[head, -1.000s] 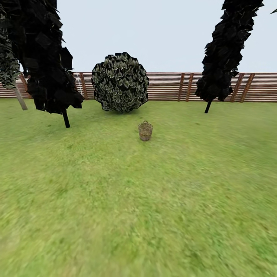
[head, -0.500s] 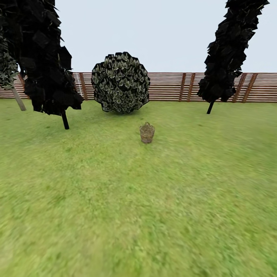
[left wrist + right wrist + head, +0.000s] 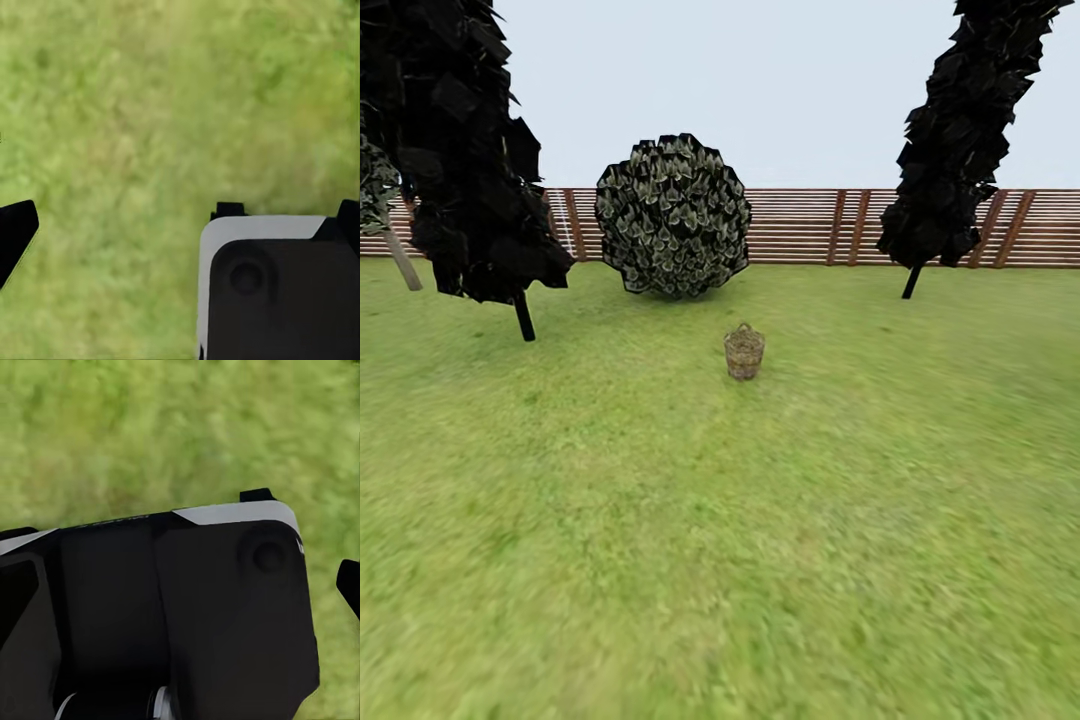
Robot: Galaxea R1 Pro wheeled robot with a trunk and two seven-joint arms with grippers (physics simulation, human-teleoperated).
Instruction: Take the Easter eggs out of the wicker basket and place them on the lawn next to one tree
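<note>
Wicker basket point(image 3: 744, 352) stood well ahead on lawn point(image 3: 720, 540); eggs inside unseen, probably light, smooth, best pinched around the middle; neither gripper's state could be told.

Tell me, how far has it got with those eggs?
Nothing looks done yet. The basket stands on the lawn well ahead in the head view, in front of a round bush; whether eggs lie inside is too small to tell. Both wrist views show only grass under the robot's parts, with no egg there. Left: reach the basket, lift out three eggs, and lay them by one tree.
</note>
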